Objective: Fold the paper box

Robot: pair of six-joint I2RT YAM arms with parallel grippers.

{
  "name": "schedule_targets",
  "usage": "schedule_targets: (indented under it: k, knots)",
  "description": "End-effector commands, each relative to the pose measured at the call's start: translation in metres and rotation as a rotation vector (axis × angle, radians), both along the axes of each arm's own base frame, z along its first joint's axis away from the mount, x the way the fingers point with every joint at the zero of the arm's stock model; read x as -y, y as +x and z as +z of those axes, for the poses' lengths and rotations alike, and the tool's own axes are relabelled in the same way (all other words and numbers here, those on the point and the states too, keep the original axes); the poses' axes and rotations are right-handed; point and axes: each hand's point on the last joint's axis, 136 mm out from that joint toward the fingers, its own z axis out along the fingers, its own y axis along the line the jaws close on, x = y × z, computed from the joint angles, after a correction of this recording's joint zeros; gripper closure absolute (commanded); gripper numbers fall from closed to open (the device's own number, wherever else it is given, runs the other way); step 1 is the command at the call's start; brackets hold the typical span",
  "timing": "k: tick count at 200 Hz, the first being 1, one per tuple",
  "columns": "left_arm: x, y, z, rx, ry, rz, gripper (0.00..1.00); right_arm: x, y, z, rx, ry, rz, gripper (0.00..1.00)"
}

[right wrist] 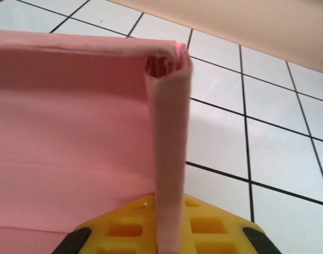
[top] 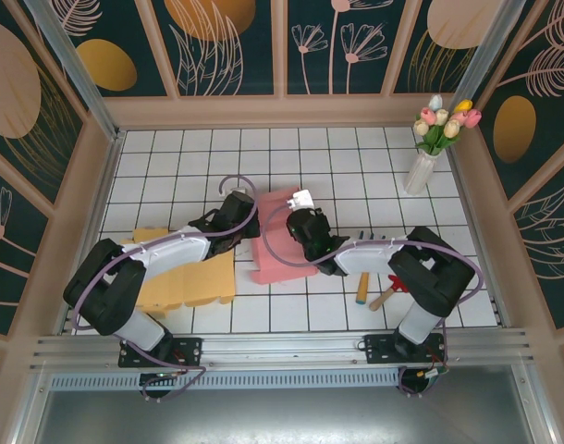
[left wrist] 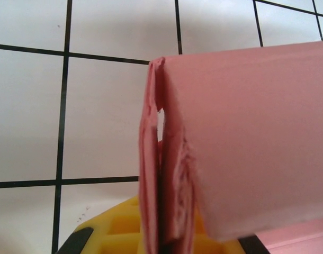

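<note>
The pink paper box (top: 284, 252) is sitting partly formed near the middle of the tiled bench (top: 171, 176), between the two arms. The left gripper (top: 234, 222) is bearing on the box's left side. In the left wrist view its fingers are pressing together on a doubled, crumpled wall edge running down between them. The right gripper (top: 307, 228) is working the opposite side, and in the right wrist view its fingers are appearing to pinch an upright folded flap at the corner (the contact is sitting at the frame's lower edge, so this is a judgement). Risks are being noted as follows. The paper at the left grip is showing ragged creasing, so any pull apart by the two arms is risking a tear at that corner. Uneven lifting is likely to skew the box, and the folded wall may be springing open on release. The yellow sheet (top: 185, 282), lying under the left arm just beside the box's near-left corner, is liable to be dragged along. The wooden-handled tools (top: 374, 291) near the right arm are posing only a minor snag risk.
</note>
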Motion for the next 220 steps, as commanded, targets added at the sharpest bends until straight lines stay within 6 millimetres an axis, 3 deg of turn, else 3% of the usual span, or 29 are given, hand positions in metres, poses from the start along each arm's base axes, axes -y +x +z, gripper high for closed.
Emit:
schedule_targets:
  k: [1,33,46,57,64,79,118,147,182,205,220]
  knots:
    - [0.000,0.008,0.011,0.038,-0.002,0.018,1.00,0.024,0.004,0.000,0.027,-0.090,-0.117,0.90]
    - [-0.001,0.009,0.010,0.038,0.008,0.024,1.00,0.022,0.003,-0.001,0.043,-0.145,-0.121,0.88]
    - [-0.002,0.010,0.009,0.039,0.017,0.024,1.00,0.010,0.000,0.000,0.036,-0.110,-0.058,0.78]
    - [-0.001,0.010,0.008,0.040,0.025,0.017,1.00,-0.002,-0.005,0.003,0.016,-0.048,0.007,0.63]
    - [-0.002,0.011,0.008,0.040,0.032,0.016,1.00,-0.009,-0.009,0.007,0.000,-0.005,0.055,0.60]
    - [-0.004,0.012,0.006,0.039,0.050,0.024,1.00,-0.019,-0.018,0.015,-0.027,0.058,0.122,0.58]
    - [-0.003,0.013,0.002,0.031,0.056,0.025,1.00,-0.020,-0.025,0.039,-0.044,0.132,0.139,0.53]
    - [0.000,0.012,0.001,0.023,0.042,0.012,1.00,-0.011,-0.010,0.041,-0.020,0.110,0.035,0.52]
    - [0.001,0.011,0.000,0.019,0.043,0.002,1.00,-0.017,0.009,0.035,-0.004,0.056,-0.001,0.57]
    - [0.003,0.011,-0.001,0.013,0.043,-0.005,1.00,-0.013,0.019,0.034,0.022,0.022,-0.041,0.78]
    - [0.002,0.011,0.000,0.017,0.044,-0.002,1.00,-0.007,0.022,0.033,0.043,-0.006,-0.075,0.85]
